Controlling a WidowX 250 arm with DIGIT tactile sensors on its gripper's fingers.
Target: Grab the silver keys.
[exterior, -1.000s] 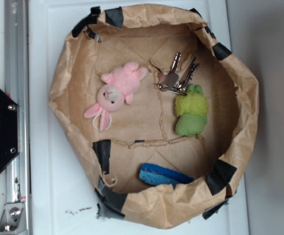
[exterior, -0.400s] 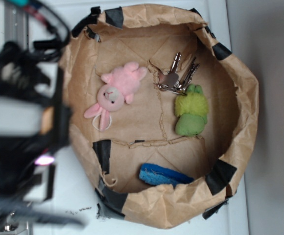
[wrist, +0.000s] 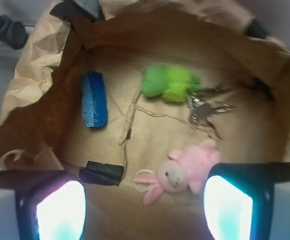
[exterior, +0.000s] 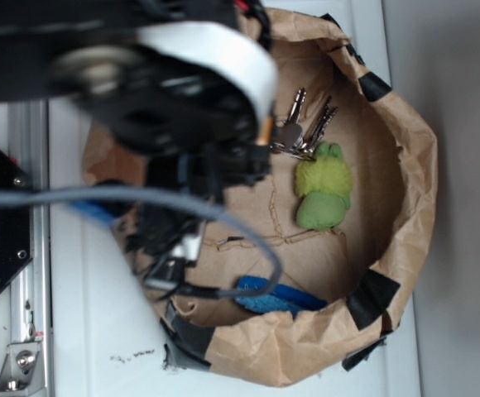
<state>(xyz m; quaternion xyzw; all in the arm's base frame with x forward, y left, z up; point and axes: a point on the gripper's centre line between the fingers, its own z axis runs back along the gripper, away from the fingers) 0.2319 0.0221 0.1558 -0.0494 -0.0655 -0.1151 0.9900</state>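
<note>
Listing contents from left to right, as seen by the wrist camera: a brown paper container [wrist: 30,65] with crumpled walls and black tape patches on its rim, standing on a white table [exterior: 83,331]. Item one, a blue sponge [wrist: 94,99], lies upright-long near the left wall. Item two, a strip of black tape [wrist: 102,173], sits on the floor of the container below the sponge. Item three, a green plush toy [wrist: 169,83], lies at centre. Item four, a pink plush bunny [wrist: 182,170], lies face up toward the near edge, between the two fingers. Item five, the silver keys [wrist: 202,106], lie fanned on their ring, touching the right end of the green toy, with the pink bunny nearer the camera and apart from them.

Tool [wrist: 145,210]: its two fingers [wrist: 60,212] stand wide apart at the lower corners of the wrist view, the pink bunny between them on the container floor. In the exterior view the blurred black arm [exterior: 157,99] covers the left half of the container; the keys [exterior: 302,132] remain visible beside it, untouched.
</note>
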